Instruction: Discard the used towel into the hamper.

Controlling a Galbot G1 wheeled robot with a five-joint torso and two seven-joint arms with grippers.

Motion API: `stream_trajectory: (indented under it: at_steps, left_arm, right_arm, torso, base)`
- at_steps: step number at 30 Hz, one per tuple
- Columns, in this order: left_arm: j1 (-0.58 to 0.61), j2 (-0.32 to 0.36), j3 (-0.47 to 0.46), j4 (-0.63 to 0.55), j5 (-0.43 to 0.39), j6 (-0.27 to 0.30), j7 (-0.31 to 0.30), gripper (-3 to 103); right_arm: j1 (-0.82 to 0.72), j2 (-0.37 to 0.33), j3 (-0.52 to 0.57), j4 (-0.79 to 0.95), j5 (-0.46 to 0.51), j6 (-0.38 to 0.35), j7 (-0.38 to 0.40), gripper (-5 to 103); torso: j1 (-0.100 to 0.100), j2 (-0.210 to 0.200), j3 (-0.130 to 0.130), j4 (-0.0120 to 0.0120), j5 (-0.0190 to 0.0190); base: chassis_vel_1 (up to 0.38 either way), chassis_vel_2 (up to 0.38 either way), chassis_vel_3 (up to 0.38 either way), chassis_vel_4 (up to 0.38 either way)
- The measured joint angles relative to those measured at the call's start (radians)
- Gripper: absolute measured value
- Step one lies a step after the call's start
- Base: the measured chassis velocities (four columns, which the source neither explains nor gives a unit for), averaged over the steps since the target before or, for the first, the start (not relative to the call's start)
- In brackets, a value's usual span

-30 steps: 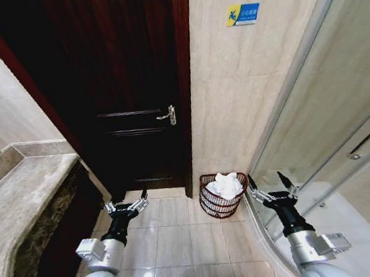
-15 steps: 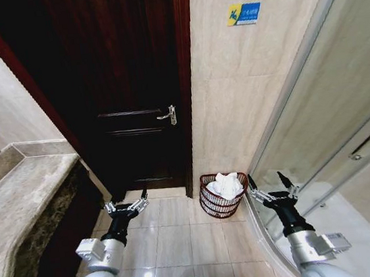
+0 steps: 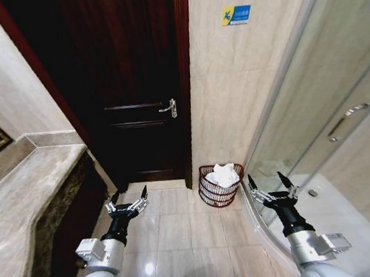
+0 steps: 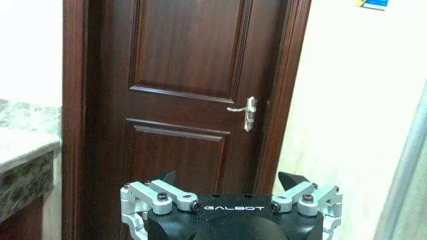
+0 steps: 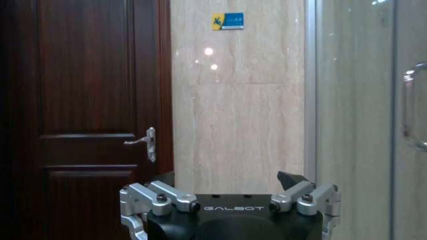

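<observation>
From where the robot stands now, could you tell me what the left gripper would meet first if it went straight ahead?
Probably the dark wooden door: the open left gripper faces its panels, with nothing visible between. The depth is hard to judge.

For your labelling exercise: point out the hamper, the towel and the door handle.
hamper (image 3: 212,194): head view, front wire wall.
towel (image 3: 223,174): head view, white heap inside the hamper.
door handle (image 3: 168,107): head view, lever.

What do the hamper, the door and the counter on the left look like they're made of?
The hamper: probably wicker or thin wire, reddish-brown, judging by its open horizontal bands; a white towel lies in it. The door: dark stained wood with a slight sheen, shown by its raised panels, and a silver metal handle. The counter: polished stone, likely marble, from its mottled grey-beige veining.
</observation>
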Motion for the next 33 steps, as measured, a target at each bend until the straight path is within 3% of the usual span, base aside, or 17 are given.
stream_trajectory:
  at_steps: [15, 33]
  left_arm:
    - [0.000, 0.000, 0.000, 0.000, 0.000, 0.000, 0.000, 100]
    - [0.000, 0.000, 0.000, 0.000, 0.000, 0.000, 0.000, 100]
  right_arm:
    - [0.000, 0.000, 0.000, 0.000, 0.000, 0.000, 0.000, 100]
    - [0.000, 0.000, 0.000, 0.000, 0.000, 0.000, 0.000, 100]
  torso:
    - [-0.001, 0.000, 0.000, 0.0002, 0.0002]
    - [0.000, 0.000, 0.000, -0.0001, -0.0001]
  base:
    - [0.240, -0.210, -0.248, 0.236]
    - [0.000, -0.022, -0.019, 0.008]
